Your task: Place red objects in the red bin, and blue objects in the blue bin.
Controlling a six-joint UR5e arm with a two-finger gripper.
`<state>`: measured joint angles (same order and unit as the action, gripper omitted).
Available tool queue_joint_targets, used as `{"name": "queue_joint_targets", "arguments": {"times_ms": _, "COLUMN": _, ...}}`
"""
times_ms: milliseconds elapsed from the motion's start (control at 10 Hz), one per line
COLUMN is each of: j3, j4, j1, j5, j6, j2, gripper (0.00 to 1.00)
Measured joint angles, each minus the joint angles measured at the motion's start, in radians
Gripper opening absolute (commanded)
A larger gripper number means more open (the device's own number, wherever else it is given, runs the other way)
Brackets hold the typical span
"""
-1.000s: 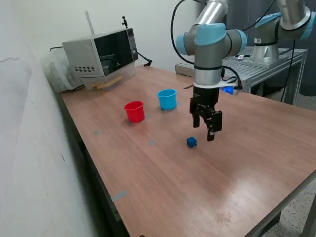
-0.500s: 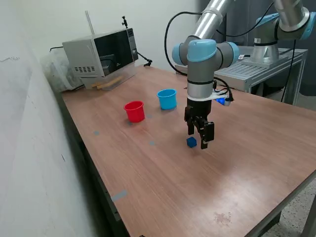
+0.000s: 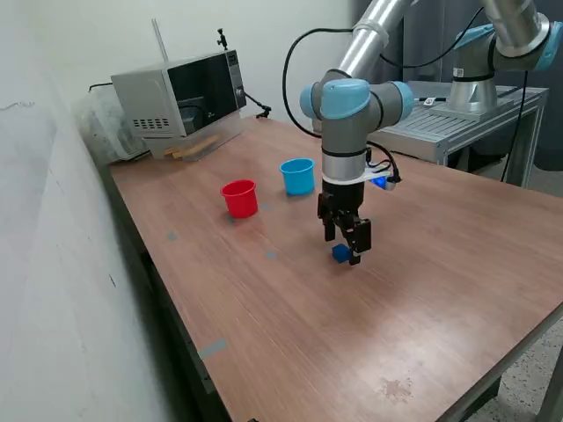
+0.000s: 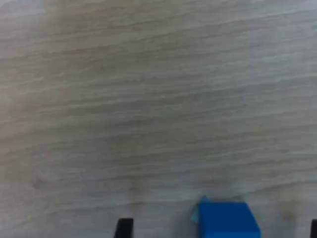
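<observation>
A small dark blue cube [image 3: 339, 254] lies on the wooden table [image 3: 290, 334]. My gripper [image 3: 342, 248] hangs low right over it, open, with a black finger on either side. In the wrist view the blue cube [image 4: 227, 219] sits between the two fingertips [image 4: 124, 227], touching neither, and my gripper [image 4: 219, 228] holds nothing. The red bin [image 3: 239, 198] and the light blue bin [image 3: 298, 176] stand upright side by side farther back, toward the exterior view's left. No red objects are in view.
A microwave [image 3: 180, 101] stands at the table's back left corner in the exterior view. A second robot arm [image 3: 506, 35] is mounted on a metal table [image 3: 457, 123] at the back right. Small tape marks [image 3: 211, 348] dot the wood.
My gripper has moved toward the exterior view's left and come down, from beside the blue cube to directly over it. The cube and both cups have stayed put.
</observation>
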<state>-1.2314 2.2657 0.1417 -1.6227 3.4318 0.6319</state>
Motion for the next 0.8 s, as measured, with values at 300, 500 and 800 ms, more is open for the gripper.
{"name": "queue_joint_targets", "arguments": {"times_ms": 300, "j3": -0.004, "j4": 0.000, "j1": -0.002, "j5": 0.000, "j6": -0.051, "j2": -0.002, "gripper": 0.00}}
{"name": "queue_joint_targets", "arguments": {"times_ms": 500, "j3": -0.005, "j4": 0.000, "j1": -0.001, "j5": -0.001, "j6": -0.068, "j2": -0.002, "gripper": 0.00}}
{"name": "queue_joint_targets", "arguments": {"times_ms": 800, "j3": -0.003, "j4": 0.000, "j1": 0.004, "j5": -0.024, "j6": -0.083, "j2": -0.003, "gripper": 0.00}}
